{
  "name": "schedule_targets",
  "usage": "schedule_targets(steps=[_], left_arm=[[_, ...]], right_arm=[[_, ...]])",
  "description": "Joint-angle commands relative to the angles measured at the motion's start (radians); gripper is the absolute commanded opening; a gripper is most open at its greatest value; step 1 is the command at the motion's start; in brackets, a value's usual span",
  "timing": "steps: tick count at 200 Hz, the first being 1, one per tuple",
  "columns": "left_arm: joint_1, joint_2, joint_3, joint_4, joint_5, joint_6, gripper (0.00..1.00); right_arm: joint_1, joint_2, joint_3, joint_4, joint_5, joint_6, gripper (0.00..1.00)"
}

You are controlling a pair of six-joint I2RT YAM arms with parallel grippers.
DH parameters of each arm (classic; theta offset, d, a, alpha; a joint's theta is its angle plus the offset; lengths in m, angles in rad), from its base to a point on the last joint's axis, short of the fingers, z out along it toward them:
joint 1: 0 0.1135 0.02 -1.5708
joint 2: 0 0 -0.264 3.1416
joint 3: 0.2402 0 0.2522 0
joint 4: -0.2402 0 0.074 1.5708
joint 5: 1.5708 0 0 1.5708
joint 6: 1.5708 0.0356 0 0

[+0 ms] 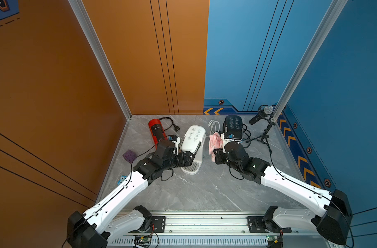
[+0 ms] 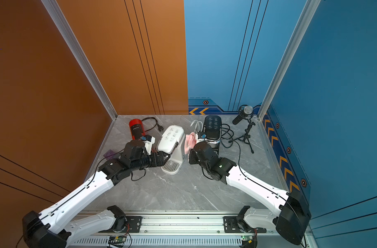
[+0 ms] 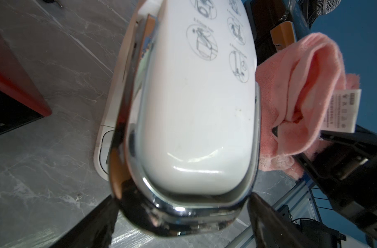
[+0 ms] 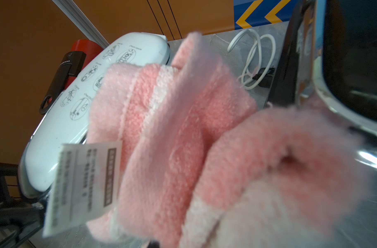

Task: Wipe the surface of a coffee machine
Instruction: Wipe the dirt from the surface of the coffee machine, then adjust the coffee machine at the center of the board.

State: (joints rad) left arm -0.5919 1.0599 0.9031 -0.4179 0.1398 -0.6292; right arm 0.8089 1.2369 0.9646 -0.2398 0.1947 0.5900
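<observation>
Pink cloth (image 4: 183, 139) nr white coffee machine (image 1: 193, 139), label (image 4: 82, 186) only in wrist cams

We are looking at a white coffee machine (image 3: 194, 120) whose plastic lid is shining glossy and smooth, with a few faint specks dulling it, while the chrome band (image 3: 183, 211) around it is mirroring its surroundings. The pink cloth (image 4: 179, 137) is showing a fluffy terry pile (paler stripes are running through it), and its label (image 4: 80, 184) is looking like thin printed paper or fabric. The tabletop (image 1: 204, 193) is reading as grey marble-patterned stone, smooth with a soft sheen. The black coffee machine (image 1: 232, 125) is gleaming glossy, and the red machine (image 1: 155, 123) is looking satin.
</observation>
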Motion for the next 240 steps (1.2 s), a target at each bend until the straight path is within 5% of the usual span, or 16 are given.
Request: schedule_targets(steps=[1,98,207,240], left_arm=[[-0.031,0.011,0.011,0.024,0.028,0.007,0.94],[-0.157,0.024,0.000,0.078,0.000,0.018,0.94],[-0.195,0.034,0.007,0.110,0.037,0.043,0.95],[-0.193,-0.070,0.008,0.066,0.026,0.051,0.94]], right_arm=[[-0.011,-0.024,0.022,-0.039,0.000,-0.027,0.00],[-0.019,-0.003,0.075,-0.065,-0.028,-0.042,0.00],[-0.020,0.001,0.080,-0.077,-0.021,-0.048,0.00],[-0.025,-0.011,0.082,-0.093,-0.028,-0.053,0.00]])
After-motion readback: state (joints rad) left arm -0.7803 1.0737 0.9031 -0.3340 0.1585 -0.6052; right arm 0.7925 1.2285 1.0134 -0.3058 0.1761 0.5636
